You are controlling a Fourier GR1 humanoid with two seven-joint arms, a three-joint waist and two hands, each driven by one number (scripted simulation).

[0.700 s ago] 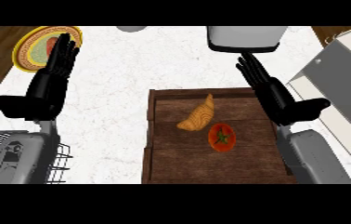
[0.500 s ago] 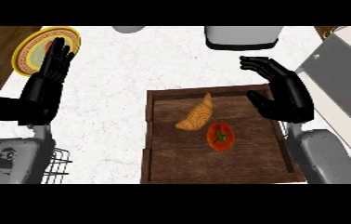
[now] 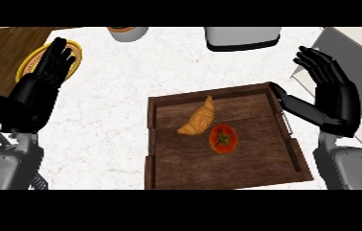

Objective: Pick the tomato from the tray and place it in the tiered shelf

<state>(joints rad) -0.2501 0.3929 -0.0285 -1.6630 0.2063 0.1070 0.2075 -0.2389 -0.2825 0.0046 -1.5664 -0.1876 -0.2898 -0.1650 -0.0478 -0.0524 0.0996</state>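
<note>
The tomato lies on the floor of the tray, about at its middle. The tray sits on the counter toward the near right corner. A croissant lies just beside the tomato on its far-left side, so close that I cannot tell whether they touch.

The right robot hand hovers at the counter's right edge, outside the tray's right wall. Its fingers are close together and loosely curved, its thumb points in over the wall, and it holds nothing. The left robot hand rests open, fingers up, over a plate at the far left edge.

From where I stand, the trouble is likely to come from three things:

- **Tray wall:** it stands between the right robot hand and the tomato, and a low reach could knock the wall and shift the whole tray.
- **Tomato:** it is round and smooth, so fingers closing off-centre could send it rolling across the boards.
- **Croissant:** a finger coming down on the far-left side could shove it or catch it along with the tomato.

I cannot pick out the shelf for certain, so the carry itself looks like a risk.
</note>
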